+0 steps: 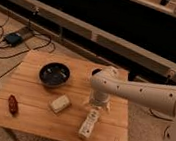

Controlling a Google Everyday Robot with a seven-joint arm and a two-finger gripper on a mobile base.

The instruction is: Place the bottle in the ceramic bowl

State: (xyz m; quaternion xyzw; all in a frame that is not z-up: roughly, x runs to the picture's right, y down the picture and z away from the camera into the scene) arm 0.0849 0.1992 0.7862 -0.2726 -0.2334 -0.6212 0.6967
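Observation:
The white bottle [89, 123] lies on its side on the wooden table [33, 114], near the front right, its cap end pointing toward the back of the table. The dark ceramic bowl [54, 74] sits upright at the table's back left, nothing in it that I can see. My gripper [97, 106] hangs from the white arm [143, 93], which reaches in from the right. It points down just above the far end of the bottle, well to the right of the bowl.
A beige rectangular block [60, 103] lies between bowl and bottle. A small red object [12, 104] lies at the front left. A small cup [96, 72] is mostly hidden behind the arm. Cables and a power box [13, 38] lie on the floor to the left.

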